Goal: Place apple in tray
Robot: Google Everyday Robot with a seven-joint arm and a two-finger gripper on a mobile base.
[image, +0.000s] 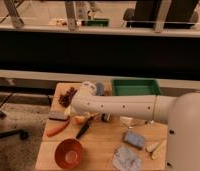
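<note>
So, the gripper (85, 128) is right by the apple (80, 119); I cannot tell if it grips. The tray (135, 88), well apart from it, holds 0 apples yet.

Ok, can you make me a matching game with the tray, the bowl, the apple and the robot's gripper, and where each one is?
Things:
1. green tray
2. orange-red bowl
3. apple
4. gripper

Places:
A. front left of the table, nearest the camera
B. at the end of the white arm, down at the apple
C. back right of the table
D. left part of the table, just right of the orange carrot-like item

Pairs: 1-C, 2-A, 3-D, 4-B
</note>
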